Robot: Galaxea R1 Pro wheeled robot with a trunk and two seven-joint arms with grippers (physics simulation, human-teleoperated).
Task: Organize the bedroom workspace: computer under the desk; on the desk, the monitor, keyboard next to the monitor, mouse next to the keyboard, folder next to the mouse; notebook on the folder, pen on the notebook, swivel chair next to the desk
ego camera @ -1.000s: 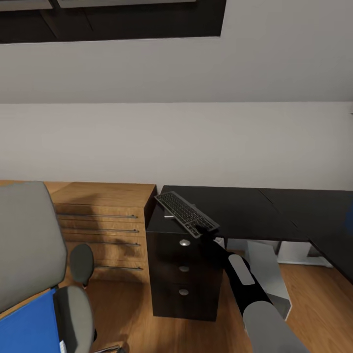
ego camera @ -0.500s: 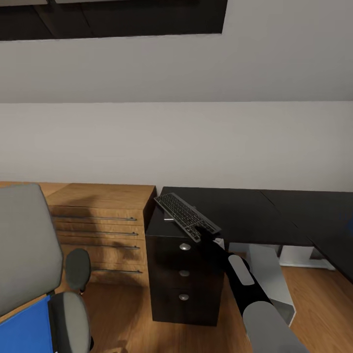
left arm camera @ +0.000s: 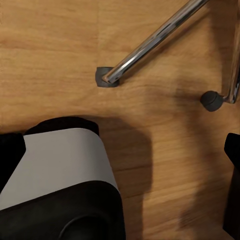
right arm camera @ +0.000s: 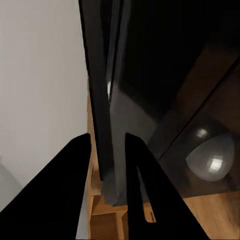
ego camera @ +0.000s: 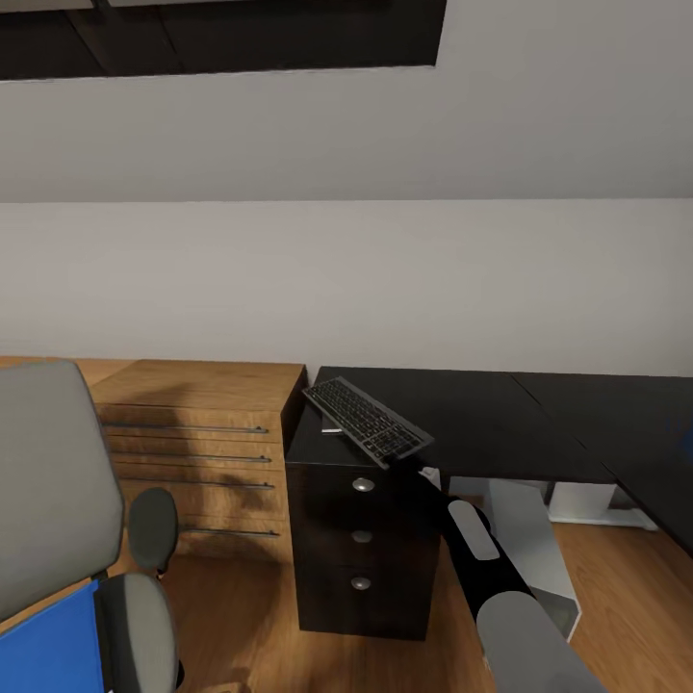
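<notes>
The keyboard [ego camera: 367, 421] is seen lying tilted on the desk [ego camera: 481, 414] corner, just beyond the right gripper [right arm camera: 107, 150]. Its near edge sits between the parted fingers [right arm camera: 137, 185]; actual contact cannot be told. The left gripper's state cannot be told.

Bedroom: desk [ego camera: 500, 409], dresser [ego camera: 197, 423], sloped ceiling [ego camera: 385, 135]

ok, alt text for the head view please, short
A dark keyboard lies at an angle on the left end of the black desk, above its drawer unit, with the robot's right arm reaching up toward it. At left stand a wooden dresser and a grey swivel chair carrying a blue folder.
</notes>
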